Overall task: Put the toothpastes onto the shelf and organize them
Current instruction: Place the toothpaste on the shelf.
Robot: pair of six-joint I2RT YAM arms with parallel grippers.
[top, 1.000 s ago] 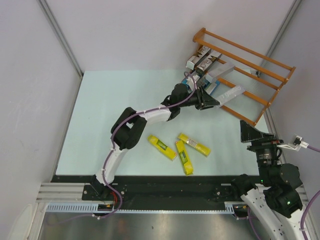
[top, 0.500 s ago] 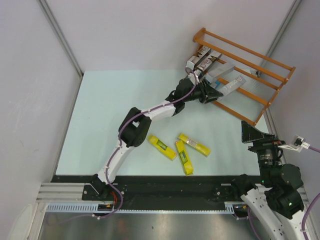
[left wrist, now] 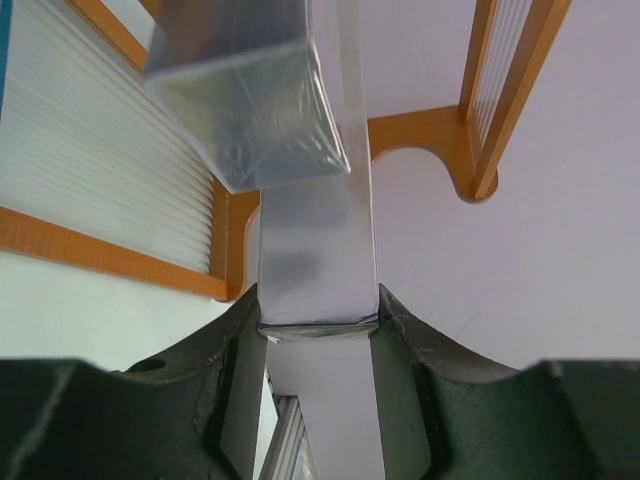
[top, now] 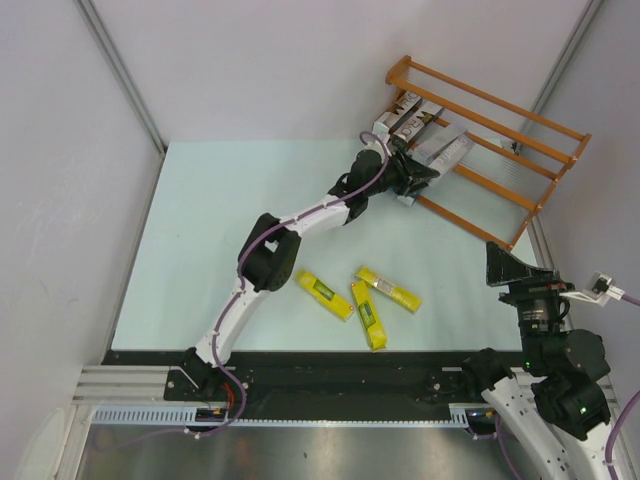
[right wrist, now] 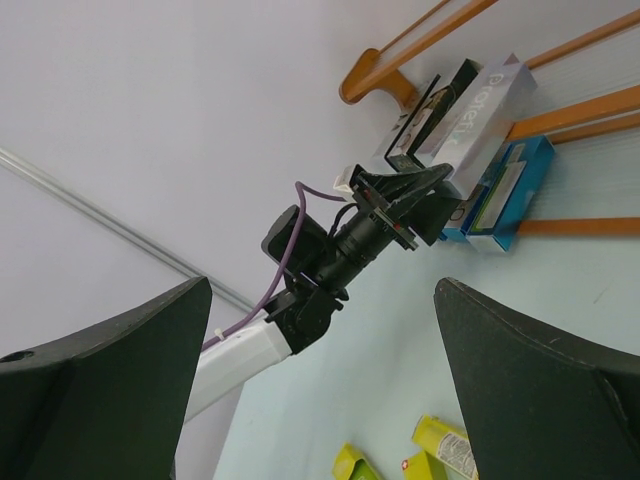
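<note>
My left gripper (top: 418,173) is shut on a silver-grey toothpaste carton (top: 447,151) and holds it against the left end of the orange-brown shelf (top: 525,150). In the left wrist view the carton (left wrist: 318,240) runs up from between my fingers (left wrist: 232,360), under another silver carton (left wrist: 250,110). More silver cartons (top: 402,113) lie on the upper rails. Blue cartons (right wrist: 505,190) lie on the lower tier. Three yellow cartons (top: 323,294) (top: 368,314) (top: 388,288) lie on the table. My right gripper (top: 510,265) is open and empty at the near right.
The shelf stands in the far right corner against the white walls. The long left arm (top: 300,225) stretches across the pale mat (top: 200,250) above the yellow cartons. The shelf's right part shows bare rails (top: 510,120).
My left gripper has moved farther up toward the shelf with the silver carton, which has swung from over the front rails onto the shelf's left end. The right arm has barely moved.
</note>
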